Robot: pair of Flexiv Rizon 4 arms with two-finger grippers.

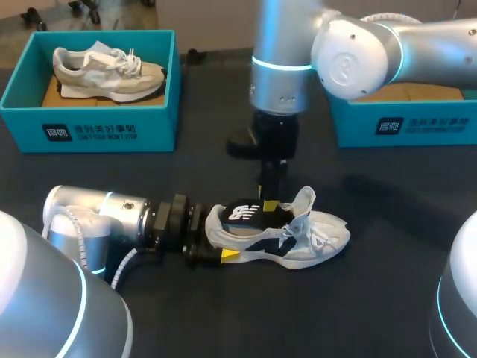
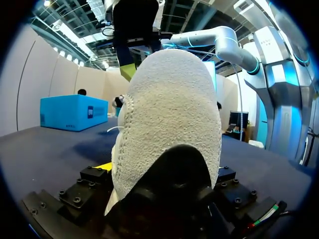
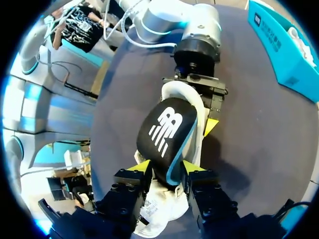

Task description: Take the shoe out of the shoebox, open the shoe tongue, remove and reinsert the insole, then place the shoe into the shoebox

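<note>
Shoe (image 1: 298, 237): upright on its sole at mid bench (image 1: 223, 321); long axis runs across the bench, heel toward the left arm, toe toward the right side; laces loose
Insole (image 3: 167, 132): black, heel end tilted up out of the collar, front apparently still inside the shoe
Right jaws: reach down from above, closed on the insole's two edges; nearer to the insole, so any pull or push follows the shoe's axis
Left jaws: low along the bench, closed on the shoe's heel, steadying it
Box (image 1: 97, 127): far left, holds a second shoe (image 1: 108, 71)
Second box (image 1: 402, 127): far right, partly behind the right arm
</note>
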